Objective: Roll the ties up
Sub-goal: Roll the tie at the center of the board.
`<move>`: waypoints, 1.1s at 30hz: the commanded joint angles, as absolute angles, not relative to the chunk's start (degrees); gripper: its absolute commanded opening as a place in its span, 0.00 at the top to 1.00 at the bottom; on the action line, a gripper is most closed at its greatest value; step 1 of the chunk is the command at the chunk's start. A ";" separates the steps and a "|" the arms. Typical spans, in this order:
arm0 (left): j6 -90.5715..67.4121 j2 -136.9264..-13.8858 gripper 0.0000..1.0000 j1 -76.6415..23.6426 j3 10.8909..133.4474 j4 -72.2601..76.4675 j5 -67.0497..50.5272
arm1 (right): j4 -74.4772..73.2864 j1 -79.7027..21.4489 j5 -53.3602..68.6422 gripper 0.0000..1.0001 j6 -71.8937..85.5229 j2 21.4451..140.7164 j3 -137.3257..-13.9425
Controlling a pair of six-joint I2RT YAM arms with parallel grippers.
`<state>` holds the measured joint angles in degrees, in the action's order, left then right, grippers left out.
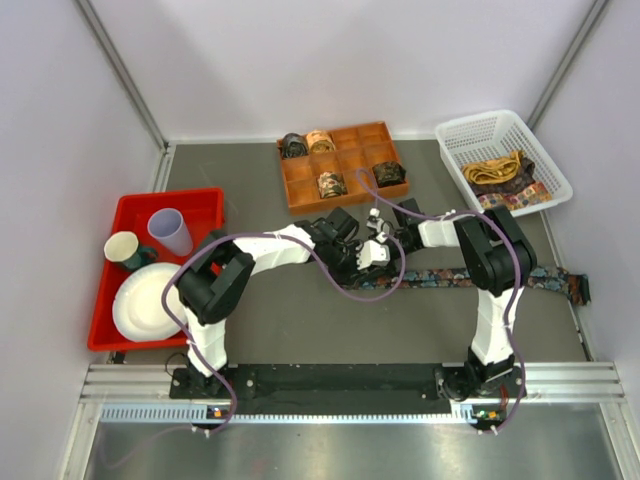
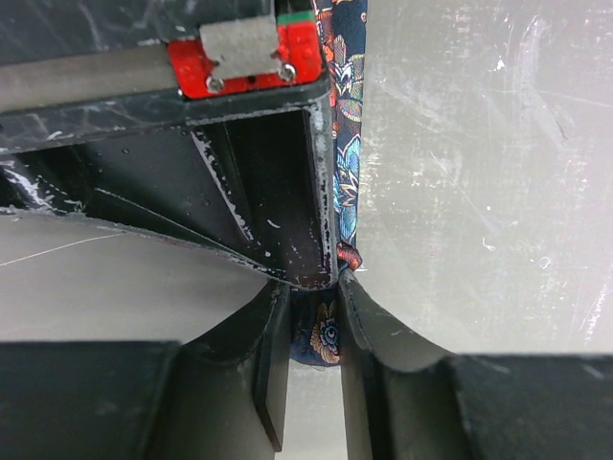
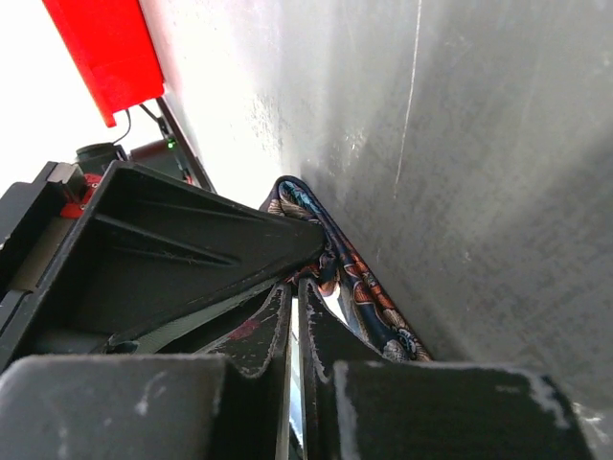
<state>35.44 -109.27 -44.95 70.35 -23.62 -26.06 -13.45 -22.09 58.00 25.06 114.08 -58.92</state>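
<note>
Tie point(image 2: 347, 182), narrow floral fabric, L gripper point(image 2: 316, 321) pinching

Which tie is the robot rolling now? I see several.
Look at the grey table in front of the orange compartment box. A dark floral tie lies stretched flat there, running from the middle out to the right edge. It alone is outside any container.

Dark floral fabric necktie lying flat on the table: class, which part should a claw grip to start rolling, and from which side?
The dark floral fabric necktie: grip its left end from above, fingers across its width; it lies flat and straight, so an end probably lifts easiest.
</note>
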 commanded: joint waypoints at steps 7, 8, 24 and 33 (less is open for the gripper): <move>35.24 -110.13 0.40 -44.30 67.77 -22.51 -22.50 | -15.38 -22.24 48.88 1.00 19.87 114.34 -59.94; 35.24 -109.69 0.37 -44.12 67.24 -21.72 -22.50 | -15.73 -22.15 48.35 1.00 19.60 114.52 -59.94; 38.23 -109.60 0.38 -45.08 67.06 -18.28 -22.85 | -17.14 -21.62 45.44 1.00 17.67 113.47 -59.68; 38.32 -110.57 0.60 -47.02 66.97 -18.63 -19.16 | -17.93 -21.62 45.18 1.00 17.14 111.97 -59.59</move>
